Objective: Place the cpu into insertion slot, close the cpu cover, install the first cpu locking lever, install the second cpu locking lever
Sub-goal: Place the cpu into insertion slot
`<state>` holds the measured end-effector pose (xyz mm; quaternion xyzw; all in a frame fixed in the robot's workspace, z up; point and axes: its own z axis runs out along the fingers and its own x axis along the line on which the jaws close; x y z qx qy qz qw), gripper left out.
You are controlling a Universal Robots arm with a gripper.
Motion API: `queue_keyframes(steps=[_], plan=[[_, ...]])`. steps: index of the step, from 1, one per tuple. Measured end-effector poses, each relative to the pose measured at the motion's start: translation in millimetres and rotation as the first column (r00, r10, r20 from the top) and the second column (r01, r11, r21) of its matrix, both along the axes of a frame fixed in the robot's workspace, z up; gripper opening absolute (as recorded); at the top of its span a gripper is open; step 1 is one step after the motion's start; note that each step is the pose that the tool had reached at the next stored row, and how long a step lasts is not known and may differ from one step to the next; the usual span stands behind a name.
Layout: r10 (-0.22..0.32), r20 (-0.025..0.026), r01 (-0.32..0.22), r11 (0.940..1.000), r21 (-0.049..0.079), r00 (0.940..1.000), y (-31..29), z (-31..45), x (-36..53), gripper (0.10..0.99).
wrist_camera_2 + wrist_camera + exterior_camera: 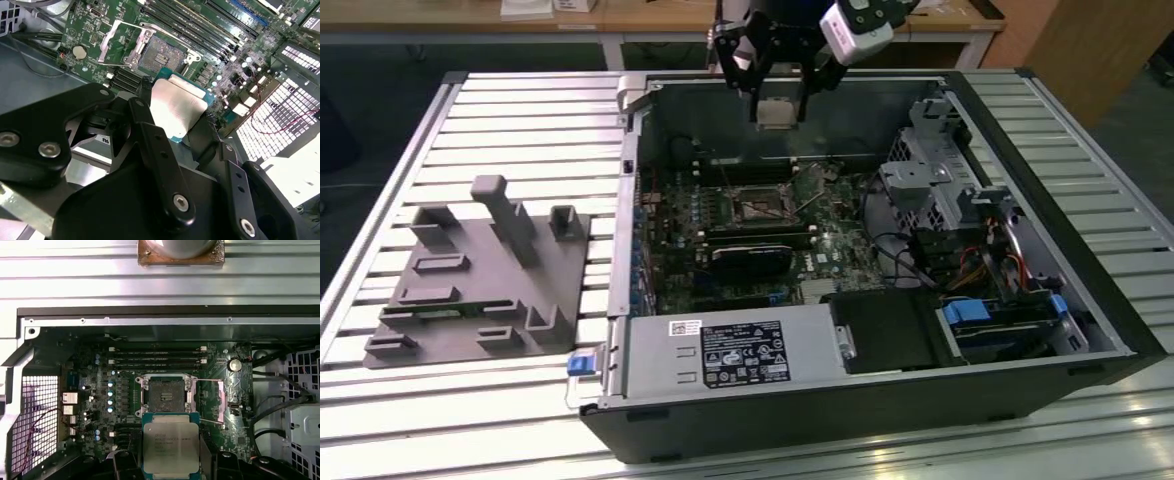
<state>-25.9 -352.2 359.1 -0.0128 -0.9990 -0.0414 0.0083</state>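
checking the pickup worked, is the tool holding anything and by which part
Yes. The tool is shut on the chip, clamping it by two opposite side edges with its pale face left bare. The socket is empty.

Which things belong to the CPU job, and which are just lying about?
Job: pale silver square cpu, gripped by the black tool; dark square insertion slot; silver metal cpu cover frame.
Lying about: grey plastic fixture block; black rectangular card; long black memory slots.
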Motion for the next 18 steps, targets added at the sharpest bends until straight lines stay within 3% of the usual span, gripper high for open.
queue_keyframes(steps=[18], plan=[[0.0,0.0,0.0,1.0,0.0,1.0,0.0,-15.2,0.0,0.541]])
